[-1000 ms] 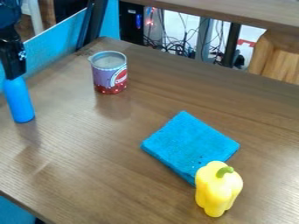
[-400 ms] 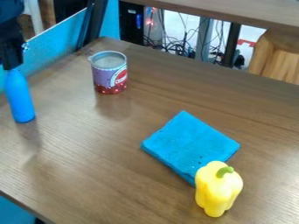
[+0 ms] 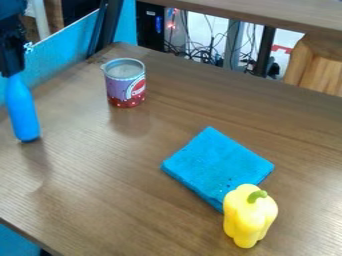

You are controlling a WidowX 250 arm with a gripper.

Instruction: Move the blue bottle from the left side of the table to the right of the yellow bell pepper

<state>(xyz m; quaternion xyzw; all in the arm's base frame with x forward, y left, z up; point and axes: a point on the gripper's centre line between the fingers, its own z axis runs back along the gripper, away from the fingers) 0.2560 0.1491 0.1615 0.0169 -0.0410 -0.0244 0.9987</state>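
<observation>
Hangs at the left edge with jaws (image 3: 13,73) at the narrow top of a near-upright blue bottle (image 3: 23,110), probably for a slimmer hold; cannot tell whether open or gripping. Next shows a can (image 3: 125,85), steady on its flat base atop the surface (image 3: 127,170); then a blue cloth (image 3: 217,165), lying flat, and a yellow pepper (image 3: 248,217) by its near corner, seemingly balanced on its lobes.
</observation>
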